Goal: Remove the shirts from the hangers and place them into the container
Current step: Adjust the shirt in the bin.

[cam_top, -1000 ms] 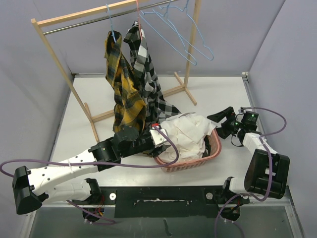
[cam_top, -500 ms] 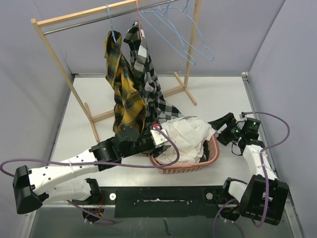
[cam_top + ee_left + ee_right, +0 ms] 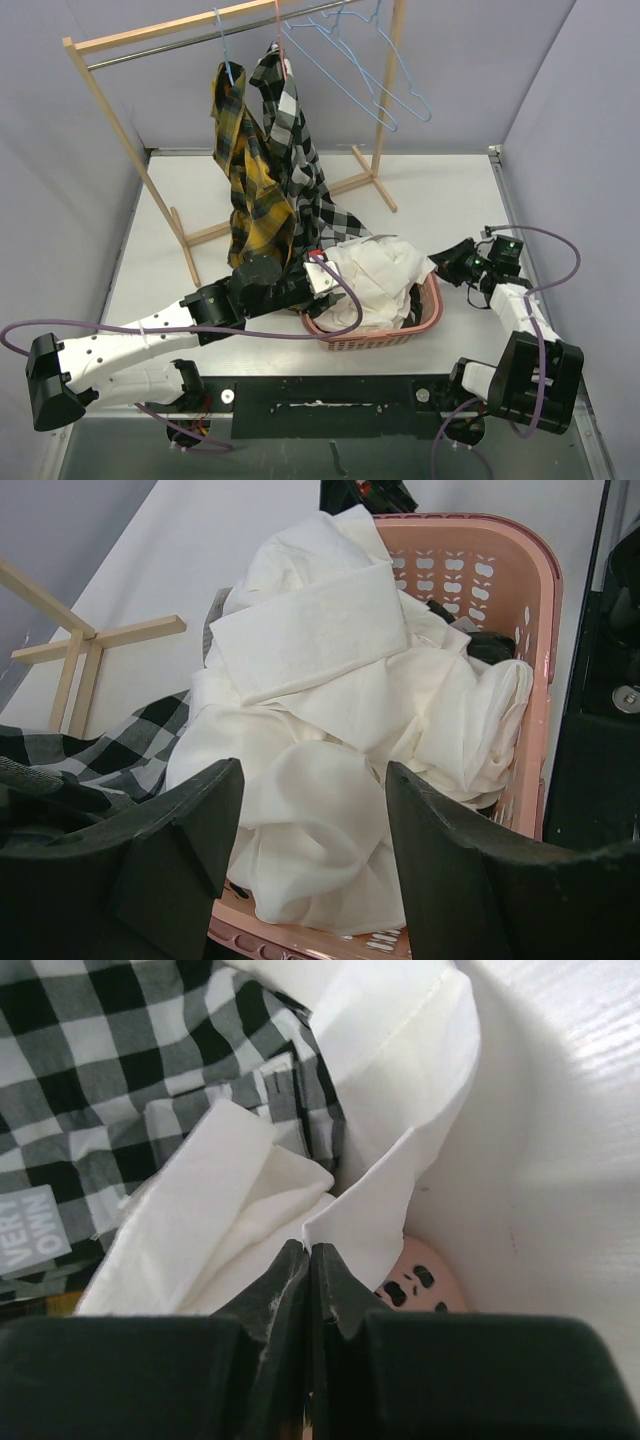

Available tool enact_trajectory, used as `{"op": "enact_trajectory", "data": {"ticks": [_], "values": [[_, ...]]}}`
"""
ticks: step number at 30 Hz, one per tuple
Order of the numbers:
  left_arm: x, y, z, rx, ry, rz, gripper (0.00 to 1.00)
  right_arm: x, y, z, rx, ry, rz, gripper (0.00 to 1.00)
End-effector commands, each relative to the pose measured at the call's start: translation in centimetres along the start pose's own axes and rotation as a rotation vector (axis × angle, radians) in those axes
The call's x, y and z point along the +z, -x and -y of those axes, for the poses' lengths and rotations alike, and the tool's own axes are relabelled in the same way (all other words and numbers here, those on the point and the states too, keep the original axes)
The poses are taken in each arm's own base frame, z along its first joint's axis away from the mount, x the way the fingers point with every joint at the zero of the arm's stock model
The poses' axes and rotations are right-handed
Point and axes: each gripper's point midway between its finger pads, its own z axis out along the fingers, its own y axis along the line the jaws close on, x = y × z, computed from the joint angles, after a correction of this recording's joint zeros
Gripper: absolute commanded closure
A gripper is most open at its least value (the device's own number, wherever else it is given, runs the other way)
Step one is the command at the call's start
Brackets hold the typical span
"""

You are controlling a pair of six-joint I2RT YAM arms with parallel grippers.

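Nearest, the left gripper stands open just above the rumpled white shirt, which is heaped over the rim of the pink basket; a dark scrap beneath is too buried to identify. At the basket's far right corner the right gripper is closed against a white fold; whether cloth is caught is unclear. Beyond, the check shirt and plaid shirt hang from the rail.
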Motion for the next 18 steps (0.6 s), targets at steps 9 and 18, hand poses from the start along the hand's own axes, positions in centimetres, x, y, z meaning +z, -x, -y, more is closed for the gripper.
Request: {"op": "enact_trajectory", "data": {"ticks": [9, 18], "values": [[-0.4, 2.8, -0.3, 0.015, 0.013, 0.078, 0.43, -3.7, 6.8, -10.8, -0.296, 0.156, 0.174, 1.00], [-0.4, 2.9, -0.4, 0.011, 0.018, 0.077, 0.43, -8.7, 3.1, -18.5, -0.640, 0.240, 0.199, 1.00]]}}
